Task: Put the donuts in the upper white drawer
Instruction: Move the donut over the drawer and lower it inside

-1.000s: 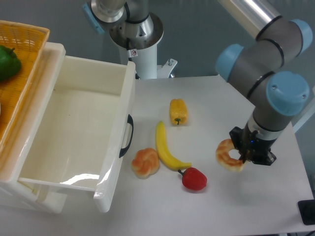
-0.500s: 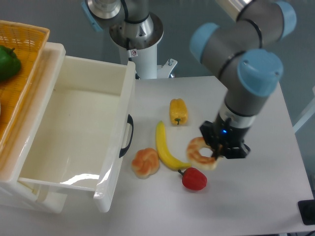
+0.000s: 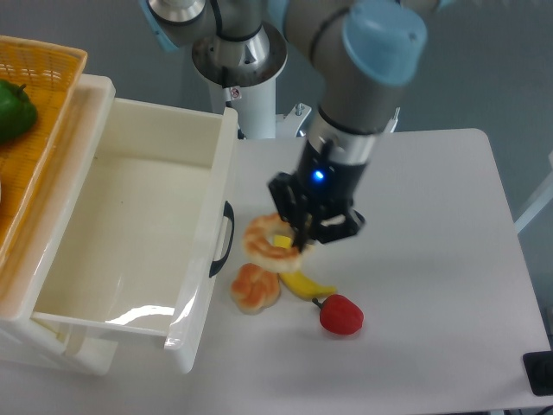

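I've got the ring donut [image 3: 272,244] clamped in the jaws of the gripper [image 3: 302,233], lifted clear of the counter [image 3: 432,259] and tilted, w/ yellow showing thru its centre hole. It hangs just right of the upper white drawer [image 3: 130,233], close to the curved black handle [image 3: 226,238] but not over the opening. The arm comes down from the far side, wrist w/ a blue light lit just above the jaws.

The drawer's pulled out toward the right, inside bare white w/ a glossy reflection on the floor. 2nd donut [image 3: 256,287], a twisted lumpy one, sits on the counter directly below the held ring, just right of the drawer front. The banana [image 3: 304,284] lies beside it, mostly hidden by the gripper & ring (only its near end shows). A red pepper [image 3: 341,314] sits at the banana's near tip, touching or almost, can't tell which.

Far left: yellow woven basket [image 3: 43,104] beside the drawer's left wall, w/ a green pepper [image 3: 15,111] in it at the frame edge. Robot base post [image 3: 246,78] stands at the far edge of the counter.
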Tool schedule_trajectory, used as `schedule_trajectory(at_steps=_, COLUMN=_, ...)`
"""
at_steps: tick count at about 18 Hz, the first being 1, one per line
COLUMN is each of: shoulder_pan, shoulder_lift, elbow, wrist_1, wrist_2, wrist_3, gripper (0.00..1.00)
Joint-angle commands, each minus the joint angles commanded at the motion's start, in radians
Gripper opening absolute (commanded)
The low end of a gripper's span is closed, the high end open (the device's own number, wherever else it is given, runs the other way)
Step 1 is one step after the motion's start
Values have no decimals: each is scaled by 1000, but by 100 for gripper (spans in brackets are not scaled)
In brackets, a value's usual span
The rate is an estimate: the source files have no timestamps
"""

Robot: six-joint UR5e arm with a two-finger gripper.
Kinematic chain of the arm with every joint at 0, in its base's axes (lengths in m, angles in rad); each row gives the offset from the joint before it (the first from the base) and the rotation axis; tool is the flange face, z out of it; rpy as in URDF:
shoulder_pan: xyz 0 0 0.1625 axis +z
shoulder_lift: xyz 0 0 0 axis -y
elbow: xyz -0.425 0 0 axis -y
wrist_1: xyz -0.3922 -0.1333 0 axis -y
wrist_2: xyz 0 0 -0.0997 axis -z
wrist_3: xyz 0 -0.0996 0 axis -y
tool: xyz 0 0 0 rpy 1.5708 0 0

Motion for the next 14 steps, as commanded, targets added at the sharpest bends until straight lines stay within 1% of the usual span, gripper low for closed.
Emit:
schedule_trajectory(at_steps=2, shoulder_pan=-28, shoulder_lift=8, elbow=-14, wrist_1=6, wrist_2=-2, wrist_3=-28, gripper=1)
schedule_trajectory(at_steps=6, shoulder_pan=-92, shoulder_lift=11, elbow=-63, wrist_1=9, wrist_2=-2, wrist_3=-78, gripper=3)
schedule_trajectory(at_steps=7, shoulder_pan=-112, shoulder_lift=15, elbow=-81, wrist_1=9, wrist_2=0, wrist_3=-82, gripper=3)
schedule_trajectory(at_steps=9, shoulder_pan=-123, shoulder_lift=44, elbow=-130, wrist_1=9, wrist_2=-2, wrist_3=-75, gripper=5)
schedule_trajectory(at_steps=10, shoulder_pan=-127, shoulder_lift=49, elbow=-150, wrist_1=9, wrist_2=-3, wrist_3=-71, gripper=9)
schedule_trajectory(at_steps=12, shoulder_pan=-158, shoulder_lift=52, elbow=-157, wrist_1=5, wrist_2=-2, wrist_3=-71, gripper=17)
schedule_trajectory(at_steps=13, shoulder_pan=-166, shoulder_lift=52, elbow=-157, wrist_1=3, wrist_2=-2, wrist_3=-71, gripper=23)
schedule_trajectory(at_steps=14, shoulder_pan=-175, shoulder_lift=52, elbow=-157, wrist_1=3, wrist_2=-2, wrist_3=-71, gripper=38)
